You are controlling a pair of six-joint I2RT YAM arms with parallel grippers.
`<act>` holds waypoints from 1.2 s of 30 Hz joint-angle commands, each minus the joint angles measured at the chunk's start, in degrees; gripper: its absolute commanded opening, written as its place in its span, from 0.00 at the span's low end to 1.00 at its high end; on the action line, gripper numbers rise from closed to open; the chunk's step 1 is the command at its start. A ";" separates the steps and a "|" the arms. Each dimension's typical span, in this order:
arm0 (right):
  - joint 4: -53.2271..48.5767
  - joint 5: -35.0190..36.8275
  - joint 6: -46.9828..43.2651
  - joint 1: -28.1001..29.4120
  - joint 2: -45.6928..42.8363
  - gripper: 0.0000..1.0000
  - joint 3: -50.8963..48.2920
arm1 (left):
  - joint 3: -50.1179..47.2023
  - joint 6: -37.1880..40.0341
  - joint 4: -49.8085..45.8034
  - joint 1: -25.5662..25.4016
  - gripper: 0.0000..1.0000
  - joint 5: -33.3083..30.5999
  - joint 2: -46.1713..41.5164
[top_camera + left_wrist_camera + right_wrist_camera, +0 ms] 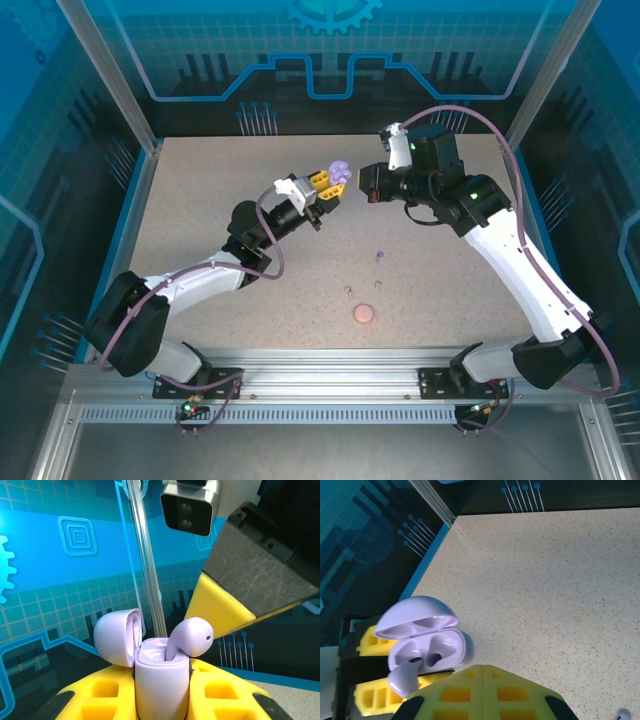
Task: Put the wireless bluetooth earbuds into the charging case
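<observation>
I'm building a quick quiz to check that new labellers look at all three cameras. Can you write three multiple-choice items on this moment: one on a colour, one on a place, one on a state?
1. What colour is the round disc lying on the table?
A) yellow B) purple C) pink

2. Where is the purple charging case?
A) flat on the table B) in the left pincer C) on top of the disc

3. How is the case's lid?
A) open B) shut C) detached

Answers:
1 C: the top view shows the disc is pale pink.
2 B: the case sits between the left pincer's yellow fingers, raised above the table.
3 A: the lid is swung back on its hinge, and a purple earbud stands stem-down in one socket.
</observation>
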 commanded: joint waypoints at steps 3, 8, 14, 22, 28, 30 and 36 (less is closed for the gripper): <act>-2.39 -2.33 -0.39 2.76 1.03 0.00 3.91 | 1.43 -0.92 1.79 0.36 0.00 -0.55 0.81; -3.76 -2.68 -0.74 5.10 2.03 0.00 5.74 | 1.68 -1.00 1.79 0.32 0.00 -0.55 1.02; -3.32 -2.67 -0.50 6.28 3.19 0.00 7.04 | 1.51 -1.08 1.88 0.36 0.00 -0.44 1.11; -1.69 0.19 -0.70 5.65 1.26 0.00 7.90 | 1.01 -1.35 2.21 0.33 0.00 -0.71 1.22; -3.86 7.03 1.21 1.90 -5.37 0.07 2.75 | 0.02 -0.45 2.36 0.36 0.00 -1.98 0.68; -4.74 10.00 3.40 -0.39 -7.71 0.19 -1.74 | -0.67 -0.05 2.42 0.65 0.00 -2.44 0.09; -4.93 12.50 10.15 -7.86 -7.18 0.52 -16.73 | -2.79 0.21 2.21 1.84 0.00 -2.92 -2.88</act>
